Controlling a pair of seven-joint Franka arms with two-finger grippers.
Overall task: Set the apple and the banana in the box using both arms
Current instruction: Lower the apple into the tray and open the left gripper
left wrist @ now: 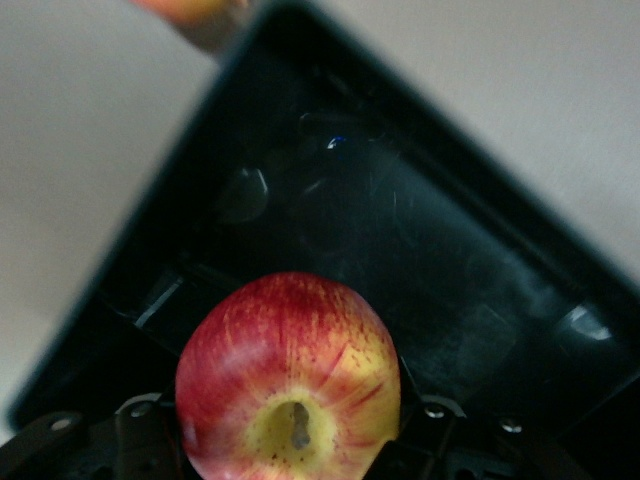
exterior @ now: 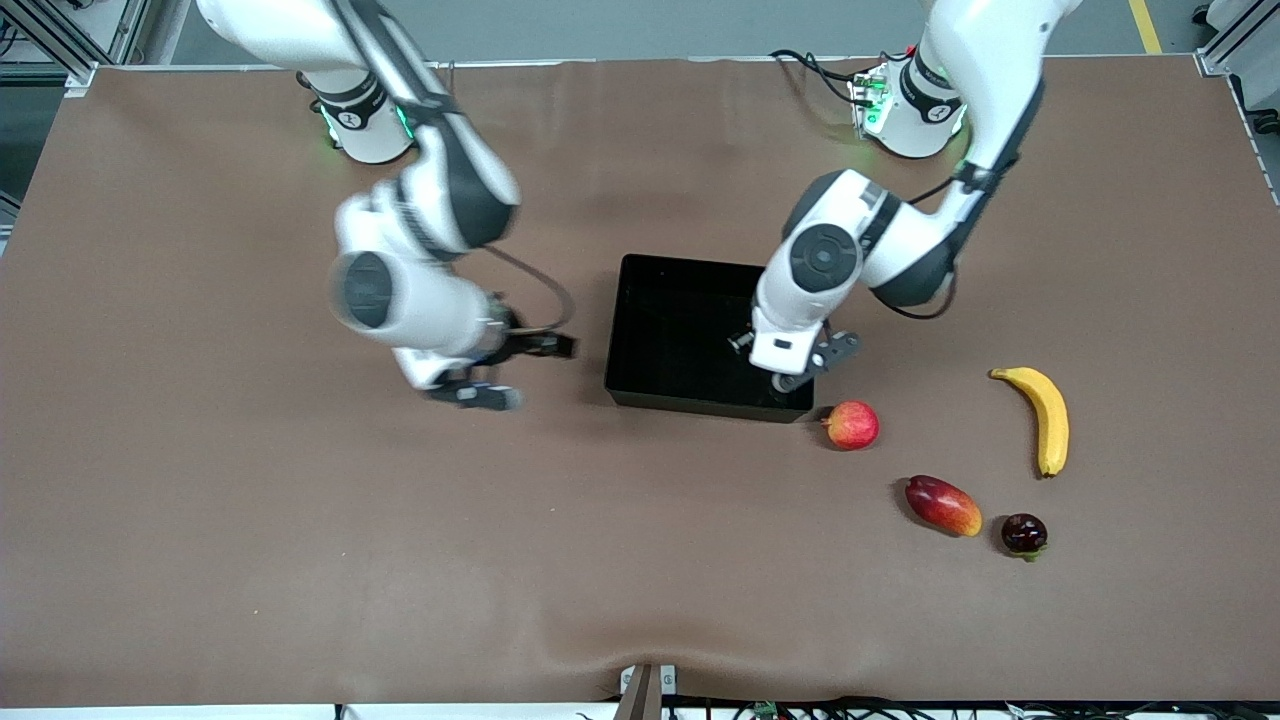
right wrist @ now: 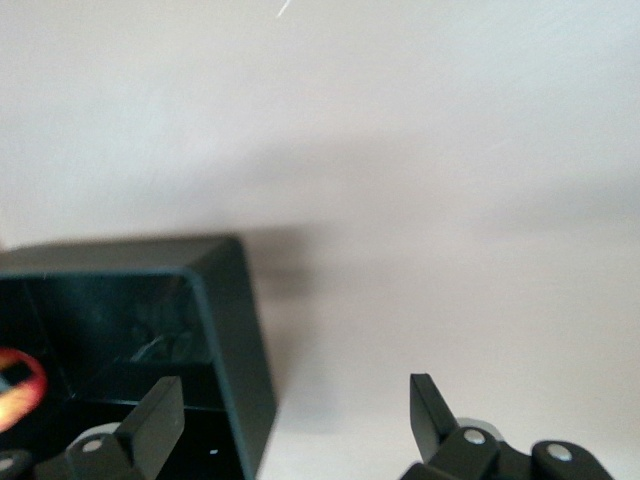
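The red apple [left wrist: 290,380] with yellow streaks round its stem dimple sits between the jaws of my left gripper [left wrist: 290,440], which is shut on it. That gripper [exterior: 790,375] hangs over the black box [exterior: 680,268], at its corner toward the left arm's end; the hand hides the apple in the front view. A red sliver of the apple [right wrist: 15,390] shows in the right wrist view, inside the box [right wrist: 230,330]. My right gripper [exterior: 528,372] hangs open and empty just outside the box wall at the right arm's end. The banana [exterior: 1040,418] lies on the table toward the left arm's end.
A pink-red pomegranate [exterior: 851,424] lies on the table just outside the box corner under my left gripper. A red-yellow mango [exterior: 942,505] and a small dark red fruit [exterior: 1024,533] lie nearer the front camera than the banana.
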